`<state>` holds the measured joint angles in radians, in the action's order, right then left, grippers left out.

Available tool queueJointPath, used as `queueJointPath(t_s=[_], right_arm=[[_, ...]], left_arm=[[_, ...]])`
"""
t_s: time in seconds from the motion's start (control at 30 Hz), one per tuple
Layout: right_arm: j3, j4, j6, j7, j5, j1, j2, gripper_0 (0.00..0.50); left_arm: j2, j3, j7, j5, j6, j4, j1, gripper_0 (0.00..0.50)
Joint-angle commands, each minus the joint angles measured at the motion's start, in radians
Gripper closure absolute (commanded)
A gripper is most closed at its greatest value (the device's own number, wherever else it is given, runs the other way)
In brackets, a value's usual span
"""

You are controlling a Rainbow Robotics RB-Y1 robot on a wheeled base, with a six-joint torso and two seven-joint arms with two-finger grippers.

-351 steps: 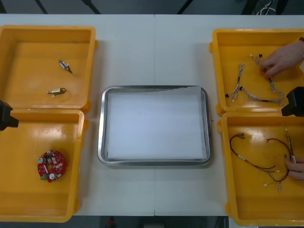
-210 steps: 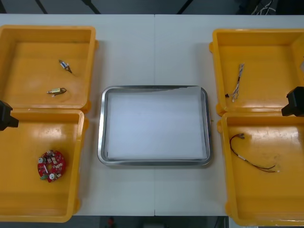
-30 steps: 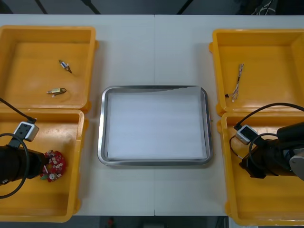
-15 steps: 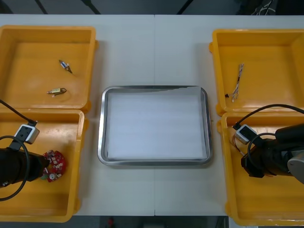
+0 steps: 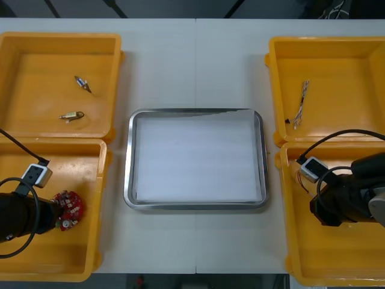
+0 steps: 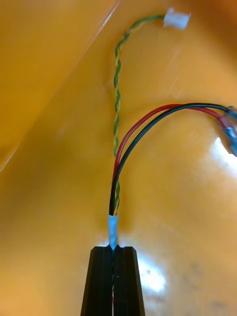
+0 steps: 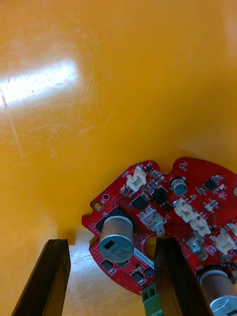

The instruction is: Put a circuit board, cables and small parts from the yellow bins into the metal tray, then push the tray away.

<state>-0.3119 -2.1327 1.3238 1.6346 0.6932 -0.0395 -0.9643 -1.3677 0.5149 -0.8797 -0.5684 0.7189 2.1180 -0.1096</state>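
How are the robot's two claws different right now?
The left gripper is open around the edge of the circuit board; the right gripper is pinched shut on a cable. The left gripper has not gripped yet; the right gripper holds its cable. Both are low inside yellow bins: the left near bin and the right near bin.

Between the dark fingers (image 7: 52, 276) of the left gripper (image 7: 109, 242), a red board (image 7: 163, 212) is seen, dotted with white plugs, black chips, silver-grey cans and one green block. From the black tips of the right gripper (image 6: 113, 249), a cable (image 6: 113, 227) is seen: a white sleeve, then one red and one black strand, beside a twisted green-and-yellow pair ended by a white plug. The bin (image 5: 66, 256) under the left gripper and the bin (image 5: 337, 259) under the right one are yellow. Between the grippers, the tray (image 5: 127, 162) is silver at the rim and white inside.
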Motion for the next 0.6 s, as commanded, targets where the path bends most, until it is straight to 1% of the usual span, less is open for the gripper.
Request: queueJointPath(t_s=[0.03, 0.23, 0.3, 0.33, 0.37, 0.4, 0.43, 0.6], right_arm=[[0.102, -0.092, 0.089, -0.036, 0.052, 0.0, 0.012, 0.5], [0.228, -0.162, 0.233, -0.03, 0.167, -0.01, 0.012, 0.5], [0.261, -0.179, 0.268, -0.028, 0.2, -0.01, 0.012, 0.5], [0.261, -0.179, 0.268, -0.028, 0.2, -0.01, 0.012, 0.5], [0.293, -0.188, 0.301, -0.028, 0.232, -0.014, 0.012, 0.5], [0.303, -0.191, 0.311, -0.028, 0.241, -0.017, 0.012, 0.5], [0.33, -0.193, 0.342, -0.028, 0.273, -0.03, 0.012, 0.5], [0.375, -0.193, 0.445, -0.039, 0.347, -0.099, 0.012, 0.5]], left_arm=[[-0.028, 0.005, -0.07, 0.016, -0.024, 0.0, 0.031, 0.0], [-0.028, 0.005, -0.074, 0.038, -0.03, 0.0, 0.034, 0.0], [-0.028, 0.005, -0.074, 0.038, -0.03, 0.0, 0.034, 0.0], [-0.028, 0.005, -0.074, 0.038, -0.03, 0.0, 0.034, 0.0], [-0.028, 0.005, -0.076, 0.041, -0.03, 0.0, 0.034, 0.0], [-0.028, 0.005, -0.077, 0.044, -0.03, 0.0, 0.034, 0.0], [-0.027, 0.005, -0.081, 0.055, -0.03, -0.001, 0.036, 0.0], [-0.022, 0.007, -0.096, 0.091, -0.03, 0.0, 0.038, 0.0]])
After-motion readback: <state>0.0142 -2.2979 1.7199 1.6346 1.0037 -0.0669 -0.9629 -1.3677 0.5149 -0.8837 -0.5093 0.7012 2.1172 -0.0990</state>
